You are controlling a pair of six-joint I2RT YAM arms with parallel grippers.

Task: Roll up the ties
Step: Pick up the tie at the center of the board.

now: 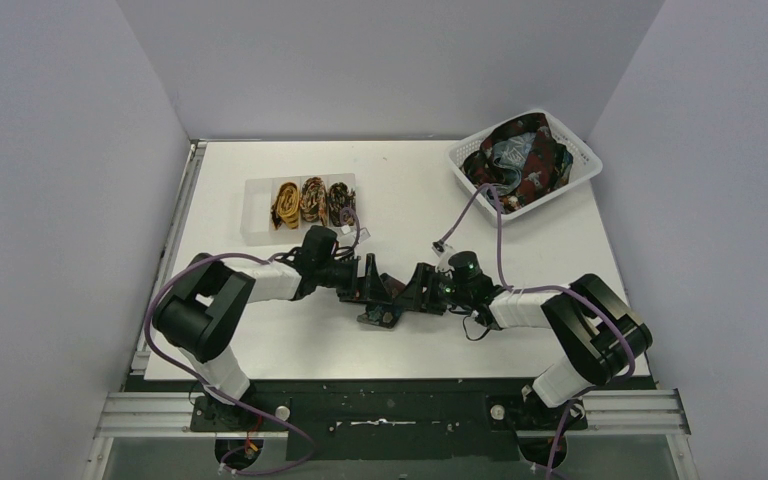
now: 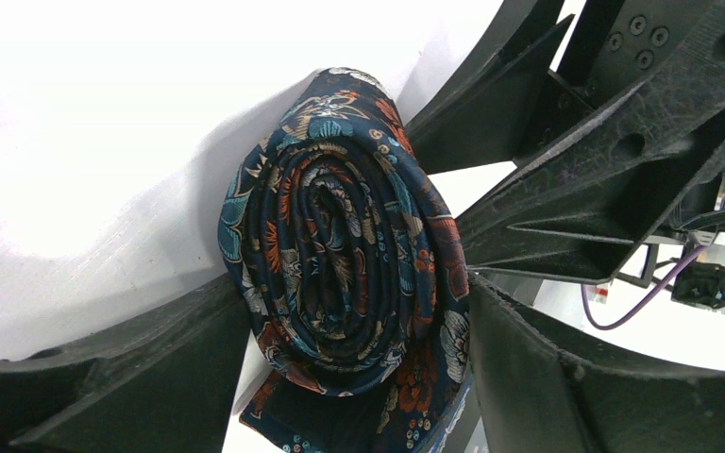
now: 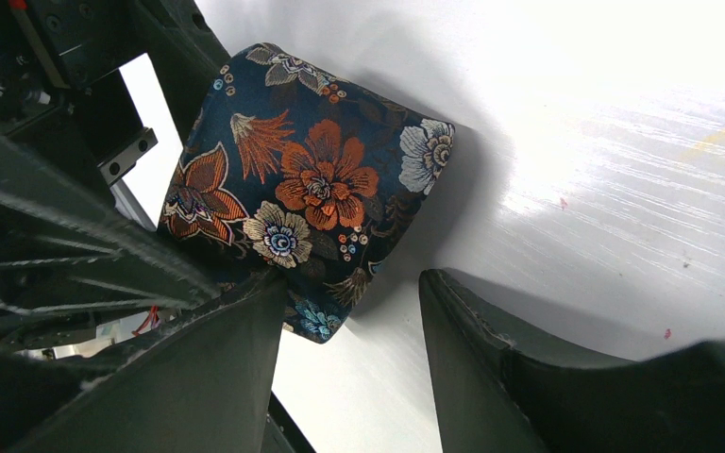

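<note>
Ties lie in three places on the white table (image 1: 410,190). Near its middle, towards the front edge, a rolled tie (image 1: 381,316) sits where the two arms meet. In the left wrist view this rolled tie (image 2: 340,255) shows its end as a tight spiral of dark navy cloth printed with orange, teal and cream flowers, with a loose end lying under it.

The left gripper (image 2: 354,283) has the roll between its jaws. One finger (image 2: 151,368) is against the coil's left side and the other against its right, and the jaws are closing on it. The right gripper (image 3: 349,278) comes from the opposite side with its jaws apart. One finger (image 3: 217,359) touches the lower edge of the roll, and the other stands clear of it with bare table between.

At the far left a clear tray (image 1: 256,215) holds three more rolled ties (image 1: 312,200), mustard and brown, side by side. At the far right corner a white basket (image 1: 585,165) is heaped with loose ties (image 1: 520,160); how many I cannot tell from this height. A purple cable (image 1: 498,215) loops between the right arm and the basket.
</note>
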